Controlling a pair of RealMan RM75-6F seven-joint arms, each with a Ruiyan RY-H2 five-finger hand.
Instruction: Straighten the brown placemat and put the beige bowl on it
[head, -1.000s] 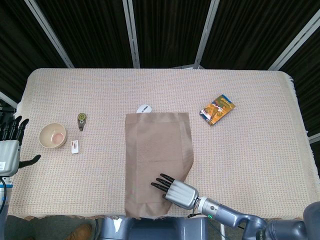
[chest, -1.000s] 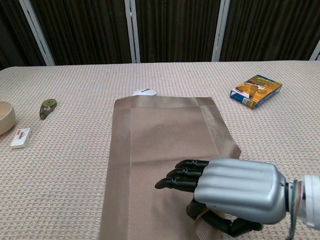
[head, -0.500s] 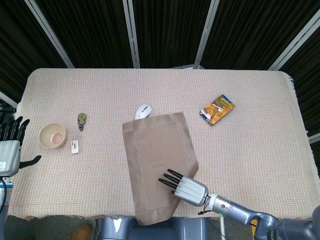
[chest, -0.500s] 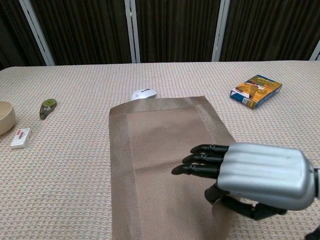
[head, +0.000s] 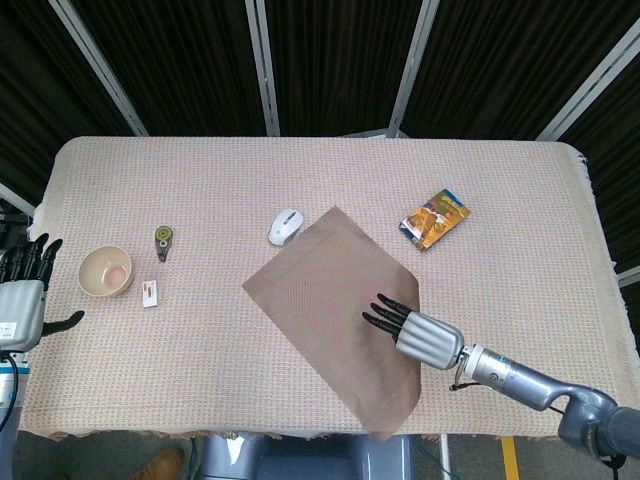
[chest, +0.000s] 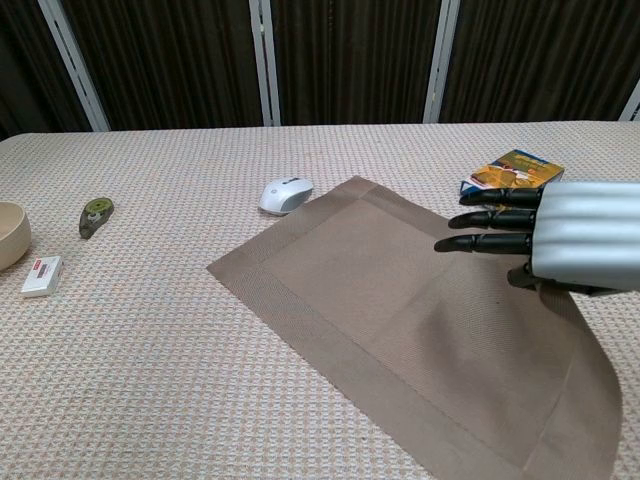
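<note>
The placemat (head: 338, 312) lies skewed on the tabletop (head: 500, 230), turned so one corner points toward the far edge and another hangs at the near edge, where it curls slightly in the chest view (chest: 400, 320). The right robot hand (head: 410, 328) is pulling on the mat's right side with its fingers (head: 383, 312) straight, close together and pointing left across the mat. In the chest view the same robot hand (chest: 545, 240) appears at the right edge of the frame, its dark fingers (chest: 480, 225) stretched level above the mat; it grips the mat's edge, with the thumb underneath.

Off the near left corner of the tabletop, the left robot hand (head: 22, 295) sits upright with fingers spread and nothing in it, well apart from the mat. Just beside it to the right, the bowl (head: 105, 271) stands upright on the tabletop, far left of the mat; only its right part shows in the chest view (chest: 10, 232). A small white tag (head: 150, 293) lies just right of the bowl, and a green tape dispenser (head: 163, 240) lies a little farther back.

A white mouse (head: 285, 226) sits just beside the mat's far left edge, apart from it. Farther right, an orange packet (head: 435, 219) lies near the mat's far corner, not touching.
</note>
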